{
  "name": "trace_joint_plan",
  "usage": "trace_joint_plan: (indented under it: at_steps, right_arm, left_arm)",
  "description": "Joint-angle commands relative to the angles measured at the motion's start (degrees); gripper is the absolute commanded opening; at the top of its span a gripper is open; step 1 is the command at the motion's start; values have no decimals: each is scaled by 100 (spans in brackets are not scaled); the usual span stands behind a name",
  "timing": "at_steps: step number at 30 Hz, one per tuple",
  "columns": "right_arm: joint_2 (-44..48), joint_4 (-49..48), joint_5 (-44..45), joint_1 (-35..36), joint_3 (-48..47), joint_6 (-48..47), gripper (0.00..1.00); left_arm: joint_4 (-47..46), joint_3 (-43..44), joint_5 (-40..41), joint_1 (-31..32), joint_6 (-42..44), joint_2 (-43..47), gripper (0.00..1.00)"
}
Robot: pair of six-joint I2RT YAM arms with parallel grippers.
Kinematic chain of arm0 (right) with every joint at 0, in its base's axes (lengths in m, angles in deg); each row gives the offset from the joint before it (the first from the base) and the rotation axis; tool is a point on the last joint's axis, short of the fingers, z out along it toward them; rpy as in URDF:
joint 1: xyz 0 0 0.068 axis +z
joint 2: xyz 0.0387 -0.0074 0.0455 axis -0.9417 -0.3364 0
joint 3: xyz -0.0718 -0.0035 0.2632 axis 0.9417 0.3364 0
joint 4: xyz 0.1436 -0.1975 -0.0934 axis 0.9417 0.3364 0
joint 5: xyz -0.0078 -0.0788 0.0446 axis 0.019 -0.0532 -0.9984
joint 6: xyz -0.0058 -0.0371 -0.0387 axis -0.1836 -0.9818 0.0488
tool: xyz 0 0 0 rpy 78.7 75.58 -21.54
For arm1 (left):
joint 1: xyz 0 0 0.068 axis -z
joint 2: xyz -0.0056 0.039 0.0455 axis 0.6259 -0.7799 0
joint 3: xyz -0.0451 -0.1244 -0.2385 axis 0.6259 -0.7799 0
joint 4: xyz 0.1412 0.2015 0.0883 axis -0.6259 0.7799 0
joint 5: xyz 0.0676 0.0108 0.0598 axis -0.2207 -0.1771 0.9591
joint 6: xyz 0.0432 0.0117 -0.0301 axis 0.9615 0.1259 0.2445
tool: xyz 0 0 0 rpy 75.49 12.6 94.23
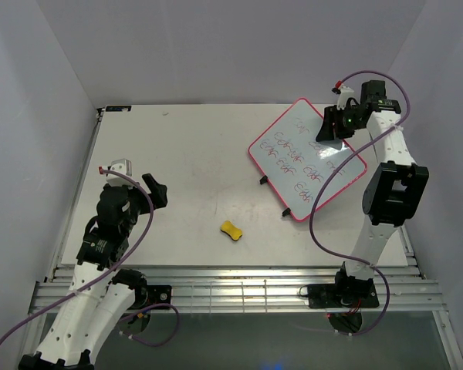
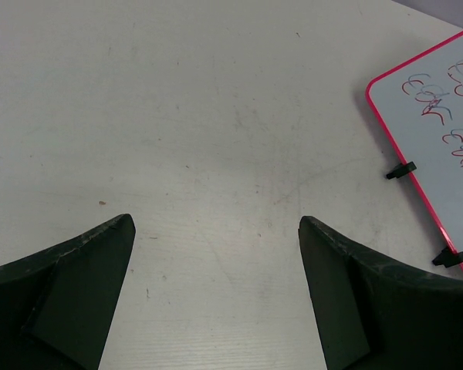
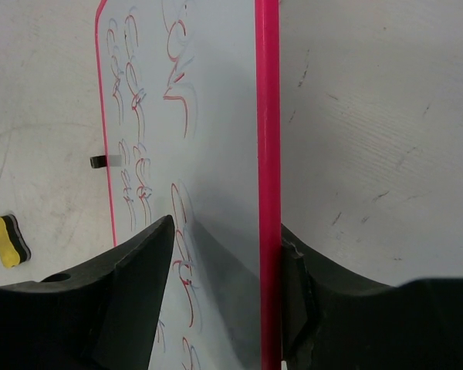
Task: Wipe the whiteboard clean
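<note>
Right fingers (image 3: pixel 139 277) hanging half-open astride whiteboard (image 3: pixel 216 100) rim, left fingers (image 2: pixel 347 285) gaping empty; board looking stiff, light, slick, so pinching frame edge seeming best

open table (image 1: pixel 177 146) left of whiteboard (image 1: pixel 307 158), small sponge (image 1: pixel 231 230) near front edge

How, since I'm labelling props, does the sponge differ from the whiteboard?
The sponge is small and yellow with a dark layer; the whiteboard is large, white, pink-framed. The whiteboard carries red scribbles; the sponge none. The right gripper straddles the whiteboard's edge; the sponge lies alone. Both rest on the table.
</note>
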Motion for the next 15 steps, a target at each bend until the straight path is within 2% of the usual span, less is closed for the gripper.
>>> trace_joint_plan:
  at_steps: [1, 11, 15]
  right_arm:
    - [-34, 330, -501, 82, -71, 141, 54]
    - [202, 312, -940, 56, -133, 159, 42]
    - [431, 295, -1019, 56, -89, 212, 41]
  left_arm:
    - [-101, -34, 26, 46, 57, 25, 98]
    - [-101, -42, 26, 55, 57, 25, 98]
    - [-118, -34, -9, 55, 57, -10, 98]
